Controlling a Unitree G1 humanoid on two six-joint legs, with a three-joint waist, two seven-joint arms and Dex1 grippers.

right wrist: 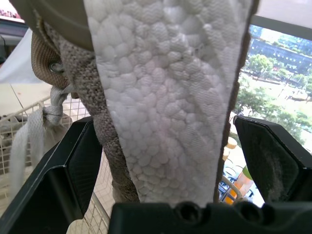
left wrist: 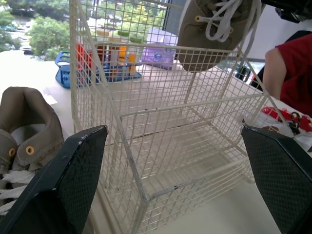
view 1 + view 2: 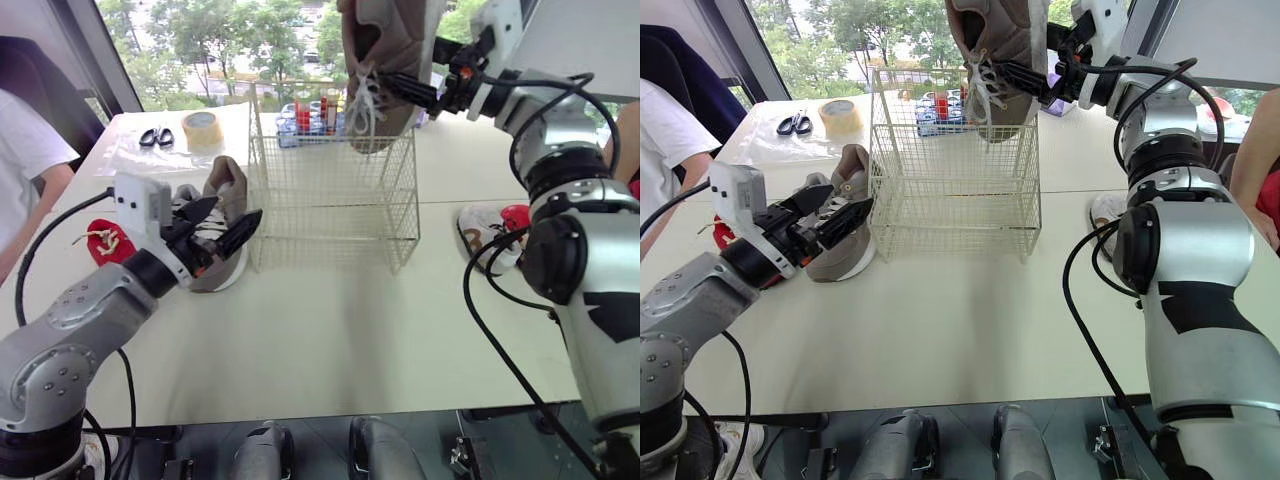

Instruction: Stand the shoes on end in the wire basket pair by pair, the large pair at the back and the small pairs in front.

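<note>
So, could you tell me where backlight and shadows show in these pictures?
Left eye view: daylight from the window behind, and the wire basket casts a faint shadow toward the robot; right wrist view: bright outdoors beside the tan shoe.

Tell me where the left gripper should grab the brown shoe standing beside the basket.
Probably the raised heel collar of the brown shoe, coming from above. It sits on its sole with the opening up, and the basket stands close on its right. The open left gripper could put one finger inside the opening and one behind the heel.
</note>
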